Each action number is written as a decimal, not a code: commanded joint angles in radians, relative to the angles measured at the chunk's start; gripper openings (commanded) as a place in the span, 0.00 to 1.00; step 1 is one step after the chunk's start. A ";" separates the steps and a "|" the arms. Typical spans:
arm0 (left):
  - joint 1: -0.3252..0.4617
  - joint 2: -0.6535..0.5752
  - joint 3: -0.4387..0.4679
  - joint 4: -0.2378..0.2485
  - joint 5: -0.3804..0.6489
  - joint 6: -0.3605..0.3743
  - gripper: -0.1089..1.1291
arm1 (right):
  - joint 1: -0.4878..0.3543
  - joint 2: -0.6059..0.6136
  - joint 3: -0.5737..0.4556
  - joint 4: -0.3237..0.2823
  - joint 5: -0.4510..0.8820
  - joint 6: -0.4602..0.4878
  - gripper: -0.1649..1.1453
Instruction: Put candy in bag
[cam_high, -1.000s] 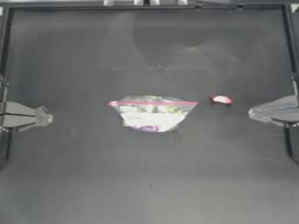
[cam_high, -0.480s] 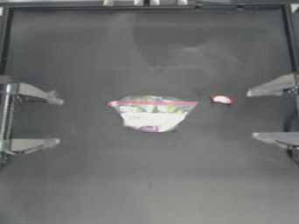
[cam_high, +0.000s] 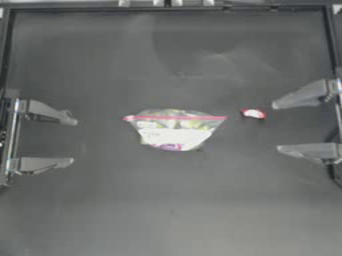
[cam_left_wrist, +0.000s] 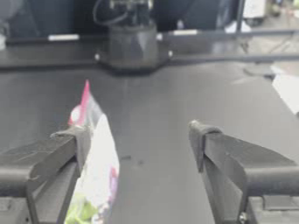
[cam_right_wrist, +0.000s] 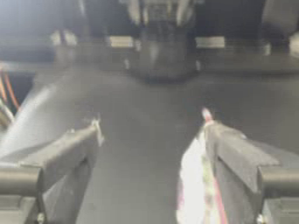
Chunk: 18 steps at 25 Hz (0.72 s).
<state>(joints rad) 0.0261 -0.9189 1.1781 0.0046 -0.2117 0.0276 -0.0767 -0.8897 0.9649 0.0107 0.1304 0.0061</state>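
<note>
The bag (cam_high: 174, 129), a clear pouch with a pink-red seal strip along its far rim and coloured contents, stands upright at the middle of the table. The candy (cam_high: 253, 114), tiny and red with a white patch, rests on the table just right of the bag, apart from it. My left gripper (cam_high: 69, 141) is open at the left edge, well short of the bag. My right gripper (cam_high: 278, 127) is open at the right, the candy just beyond its upper finger. The left wrist view has the bag (cam_left_wrist: 93, 162) by one jaw; the right wrist view has the bag (cam_right_wrist: 196, 183) too.
The dark table (cam_high: 171, 210) is bounded by a raised frame (cam_high: 167, 7) along its far edge and sides. The opposite arm's base (cam_left_wrist: 133, 43) stands across the table in the left wrist view.
Both grippers went from shut to wide open. The right gripper has edged slightly toward the candy. Bag and candy have not moved.
</note>
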 joint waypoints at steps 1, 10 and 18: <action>0.015 0.011 -0.017 -0.003 0.015 -0.003 0.88 | -0.035 0.077 -0.110 0.002 0.120 -0.003 0.88; 0.043 0.015 -0.003 -0.009 0.029 -0.006 0.88 | -0.067 0.319 -0.348 -0.052 0.367 -0.003 0.88; 0.049 0.021 0.005 -0.017 0.029 -0.006 0.88 | -0.067 0.532 -0.560 -0.112 0.545 -0.008 0.88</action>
<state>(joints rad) 0.0721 -0.9173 1.1934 -0.0107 -0.1795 0.0230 -0.1457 -0.3774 0.4633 -0.0920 0.6519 0.0015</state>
